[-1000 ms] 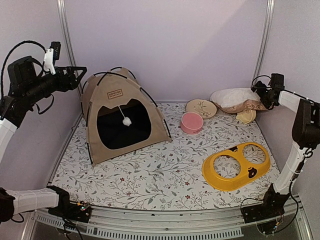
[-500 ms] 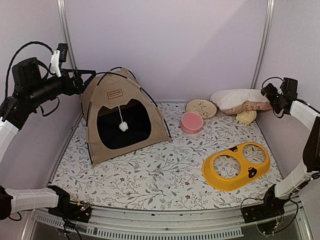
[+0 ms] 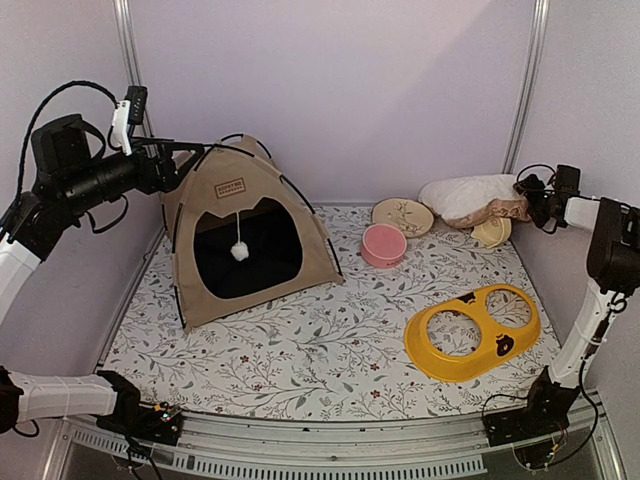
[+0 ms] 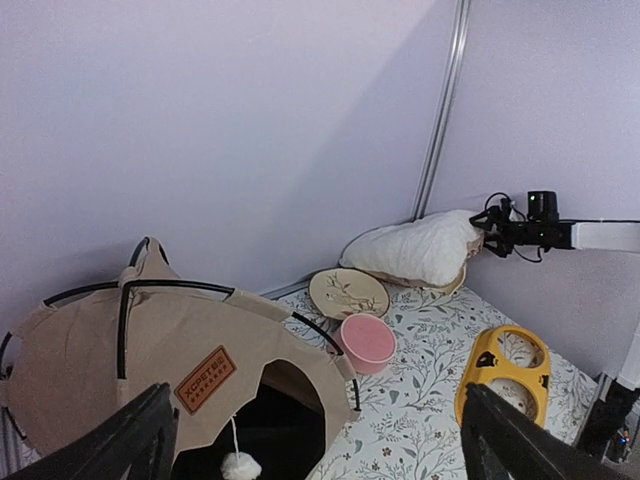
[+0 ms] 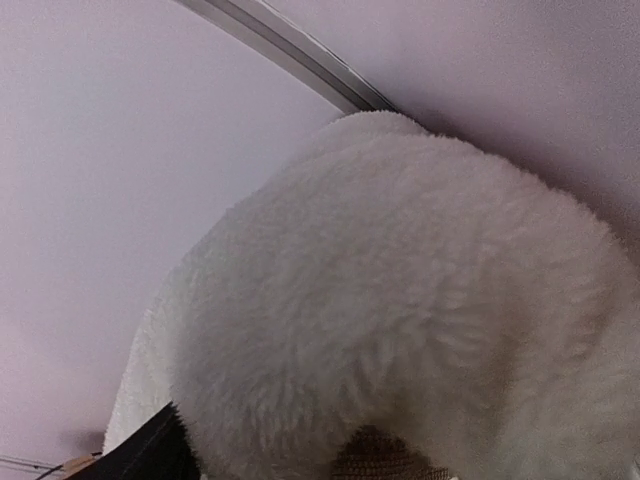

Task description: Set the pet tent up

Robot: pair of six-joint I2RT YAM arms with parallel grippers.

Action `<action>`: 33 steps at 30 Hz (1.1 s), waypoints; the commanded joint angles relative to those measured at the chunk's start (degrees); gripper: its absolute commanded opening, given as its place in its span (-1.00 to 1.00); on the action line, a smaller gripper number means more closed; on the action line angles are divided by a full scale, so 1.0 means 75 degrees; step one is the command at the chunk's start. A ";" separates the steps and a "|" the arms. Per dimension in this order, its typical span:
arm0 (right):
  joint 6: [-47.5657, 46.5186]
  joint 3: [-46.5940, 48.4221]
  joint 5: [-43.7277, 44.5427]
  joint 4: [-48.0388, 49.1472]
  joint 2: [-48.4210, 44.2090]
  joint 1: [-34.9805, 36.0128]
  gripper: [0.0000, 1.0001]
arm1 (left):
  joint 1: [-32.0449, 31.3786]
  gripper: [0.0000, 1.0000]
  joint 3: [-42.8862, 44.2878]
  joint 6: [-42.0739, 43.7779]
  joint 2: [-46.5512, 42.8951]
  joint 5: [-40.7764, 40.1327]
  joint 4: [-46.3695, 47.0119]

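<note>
The pet tent [image 3: 245, 230] stands upright at back left, with the left end effector [image 3: 190, 150] spread wide near its peak. The right end effector [image 3: 527, 190], jaws apart, meets the white pillow [image 3: 465, 195]. A pink bowl [image 3: 384, 244], a plate [image 3: 402, 215] and a yellow feeder [image 3: 472, 330] dot the floral surface [image 3: 300, 350], which is enclosed by lilac walls.

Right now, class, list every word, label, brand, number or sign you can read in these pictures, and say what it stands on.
Brown patch on the tent: pale lettering, too blurred to read.
Yellow feeder: small black figures, no words.
Nothing else bears text.
</note>
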 commanded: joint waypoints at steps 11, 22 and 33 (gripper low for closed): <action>-0.0461 0.1526 -0.0765 0.0653 -0.0872 0.0556 -1.00 | -0.0462 0.99 -0.0017 -0.0027 0.0163 -0.0369 0.0239; -0.1818 0.3338 -0.1394 0.0014 -0.2018 0.1870 -1.00 | -0.0792 0.99 -0.0149 -0.0069 0.0221 -0.0581 0.0427; -0.3026 0.2511 -0.1040 -0.2550 -0.4514 0.3041 -1.00 | -0.1097 0.99 -0.0324 -0.0225 0.0498 -0.0421 0.0828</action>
